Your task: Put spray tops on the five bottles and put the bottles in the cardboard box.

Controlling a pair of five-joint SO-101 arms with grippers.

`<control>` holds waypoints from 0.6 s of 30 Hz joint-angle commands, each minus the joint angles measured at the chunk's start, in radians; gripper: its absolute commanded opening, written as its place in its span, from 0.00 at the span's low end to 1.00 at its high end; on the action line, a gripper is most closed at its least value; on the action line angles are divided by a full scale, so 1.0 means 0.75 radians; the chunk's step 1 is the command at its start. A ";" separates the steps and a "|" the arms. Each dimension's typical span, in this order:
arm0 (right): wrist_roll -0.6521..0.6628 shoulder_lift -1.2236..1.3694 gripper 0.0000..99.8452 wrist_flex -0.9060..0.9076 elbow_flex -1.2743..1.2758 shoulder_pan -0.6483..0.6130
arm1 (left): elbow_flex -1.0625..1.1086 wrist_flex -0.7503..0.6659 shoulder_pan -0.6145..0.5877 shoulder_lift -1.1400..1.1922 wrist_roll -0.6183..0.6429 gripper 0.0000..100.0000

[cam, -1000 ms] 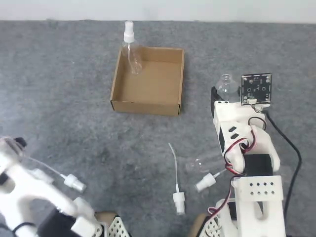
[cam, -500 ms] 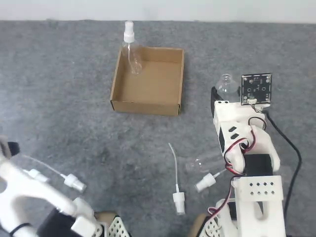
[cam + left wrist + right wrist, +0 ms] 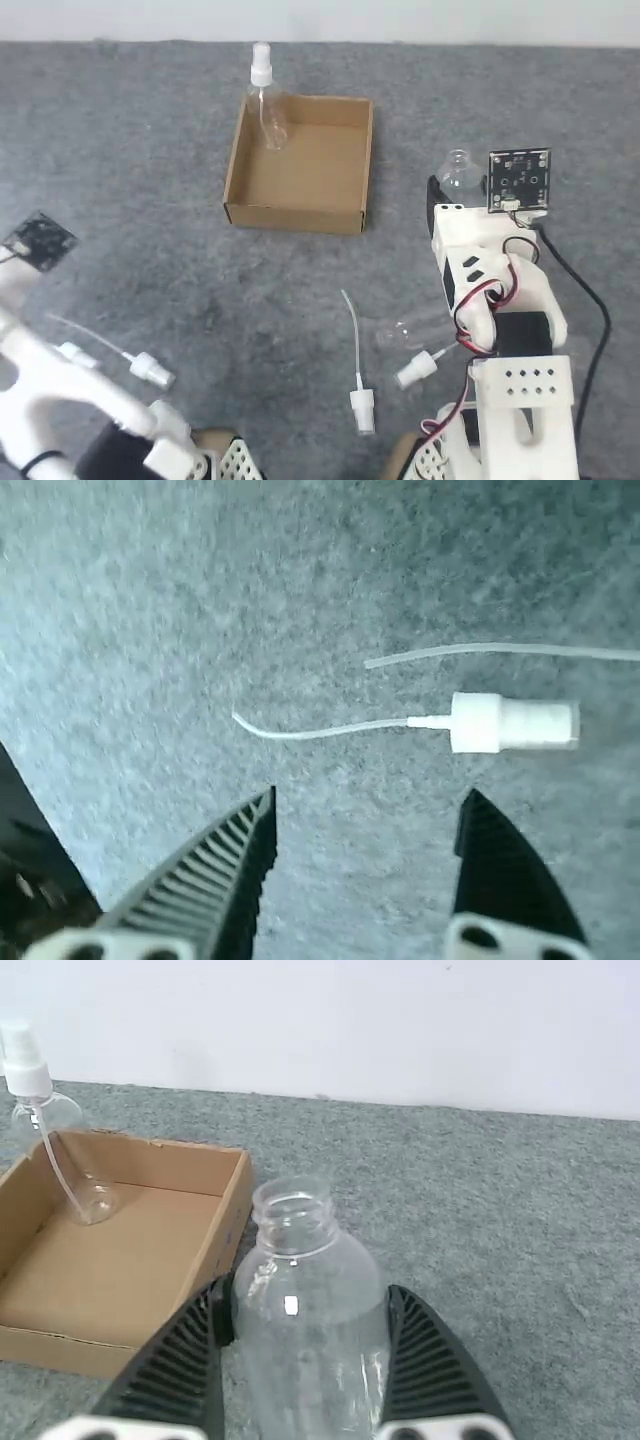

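Grey felt at lower left, and the left gripper (image 3: 368,815) hangs over it, fingers spread wide, just short of a spray top (image 3: 513,723). Cardboard box (image 3: 297,215) at upper centre, with one capped bottle (image 3: 266,110) in its upper-left corner. Over at the right, the right gripper (image 3: 305,1305) pinches an uncapped bottle (image 3: 296,1250) upright.

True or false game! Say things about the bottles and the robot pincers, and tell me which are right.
1. The cardboard box holds one capped bottle. True.
2. The bottle in the right pincer wears a spray top. False: its neck is bare.
3. The left pincer is shut on a spray top. False: it is open above a loose spray top on the table.
4. A second spray top lies on the table too. True.
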 commanded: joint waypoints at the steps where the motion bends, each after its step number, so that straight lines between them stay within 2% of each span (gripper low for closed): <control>1: 0.012 -0.040 0.01 -0.036 -0.008 -0.011 | 0.005 0.010 0.006 -0.043 -0.168 0.26; 5: 0.012 -0.040 0.01 -0.036 -0.008 -0.011 | 0.073 0.004 0.006 -0.041 -0.403 0.26; 10: 0.012 -0.040 0.01 -0.036 -0.008 -0.011 | 0.152 0.000 0.010 -0.041 -0.601 0.26; 13: 0.012 -0.040 0.01 -0.036 -0.008 -0.011 | 0.212 -0.039 0.045 -0.041 -0.636 0.23; 18: 0.012 -0.040 0.01 -0.036 -0.008 -0.011 | 0.394 -0.262 0.113 -0.041 -0.636 0.21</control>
